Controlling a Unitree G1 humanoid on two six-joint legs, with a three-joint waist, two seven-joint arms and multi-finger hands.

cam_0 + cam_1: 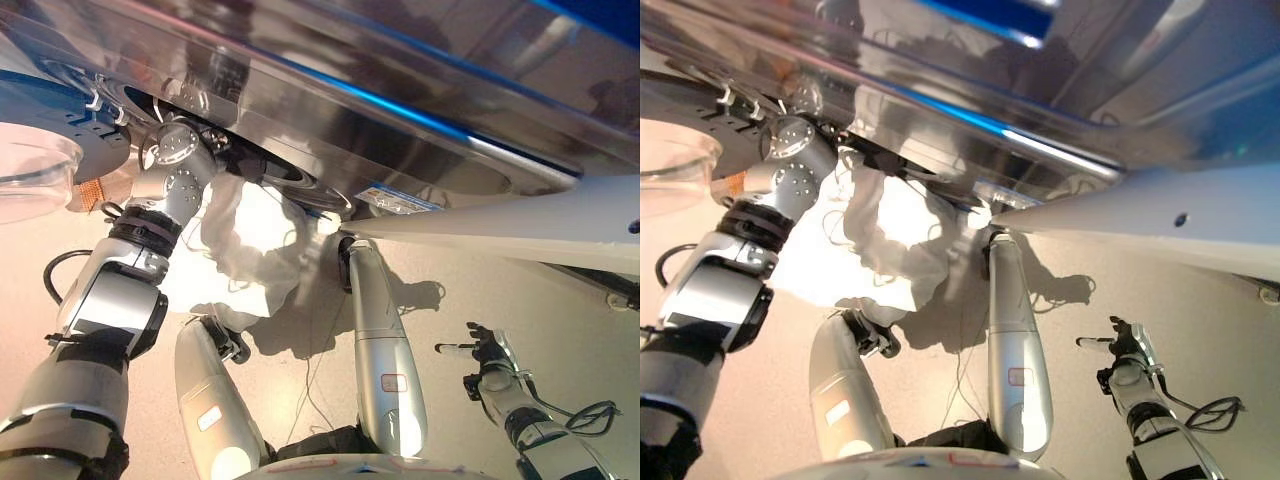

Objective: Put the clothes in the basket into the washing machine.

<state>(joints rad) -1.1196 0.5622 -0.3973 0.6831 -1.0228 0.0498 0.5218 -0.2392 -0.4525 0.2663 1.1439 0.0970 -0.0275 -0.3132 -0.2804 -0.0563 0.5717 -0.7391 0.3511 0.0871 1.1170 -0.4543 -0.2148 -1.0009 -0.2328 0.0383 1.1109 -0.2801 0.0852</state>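
The silver washing machine (420,90) fills the top of the view, and its dark drum opening (290,180) is at the middle left. The white basket with the clothes stands on the floor in front of the opening. My left arm comes up from the lower left. My left hand (238,165) is at the opening, above the basket and mostly hidden by the rim. My right hand (488,352) is low at the right, open and empty, away from the machine. The basket is between my left arm and my legs.
The machine's round clear door (30,175) stands swung open at the far left, next to my left arm. A white panel edge (520,225) juts out at the right below the machine front. The pale floor (450,300) lies below.
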